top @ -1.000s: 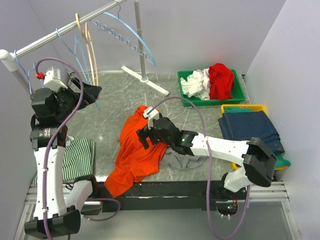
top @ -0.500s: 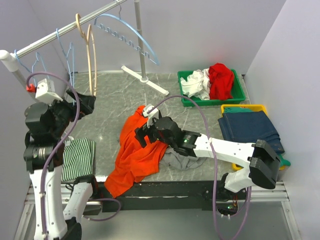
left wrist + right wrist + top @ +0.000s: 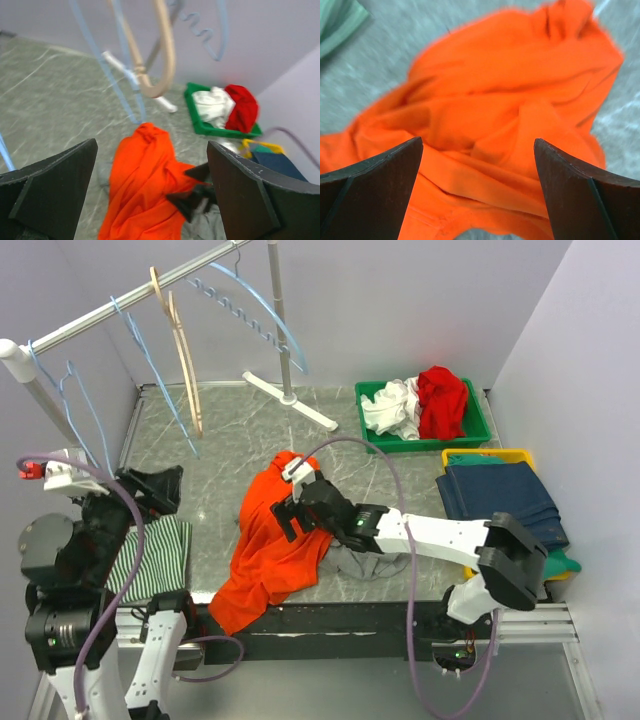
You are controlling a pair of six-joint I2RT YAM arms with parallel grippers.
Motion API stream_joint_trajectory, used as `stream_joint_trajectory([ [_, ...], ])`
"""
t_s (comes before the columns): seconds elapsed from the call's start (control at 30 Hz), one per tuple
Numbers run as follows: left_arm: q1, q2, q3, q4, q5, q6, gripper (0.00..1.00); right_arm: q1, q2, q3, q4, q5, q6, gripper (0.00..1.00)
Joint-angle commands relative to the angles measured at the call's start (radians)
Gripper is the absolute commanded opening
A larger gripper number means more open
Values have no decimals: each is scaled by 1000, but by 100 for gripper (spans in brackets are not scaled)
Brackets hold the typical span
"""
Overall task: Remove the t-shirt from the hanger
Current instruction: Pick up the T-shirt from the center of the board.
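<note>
Beneath the wide right fingers (image 3: 370,190), the orange t-shirt (image 3: 485,115) fills the wrist view; overhead adds the left fingers (image 3: 163,483), equally wide.

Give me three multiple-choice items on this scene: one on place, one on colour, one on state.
1. The orange t-shirt lies: A on a chair; B on the floor; C on the table.
2. The clothes in the green bin are: A white and red; B black and yellow; C all purple.
3. The right gripper is: A shut on the t-shirt; B open, pointed at the t-shirt; C out of view.

Answers:
1. C: it is crumpled on the grey table top.
2. A: a white heap lies beside a red one.
3. B: the right wrist view shows the jaws spread wide with the t-shirt beyond them.
</note>
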Motion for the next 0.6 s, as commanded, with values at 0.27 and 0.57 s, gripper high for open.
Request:
stream_joint_trajectory([
  [0.27, -27, 10, -7, 196, 463, 29, 96, -3, 239, 102, -142, -89, 16, 99],
  [0.57, -38, 52, -62, 286, 571, 0, 94, 1, 236, 113, -162, -18, 45, 12],
])
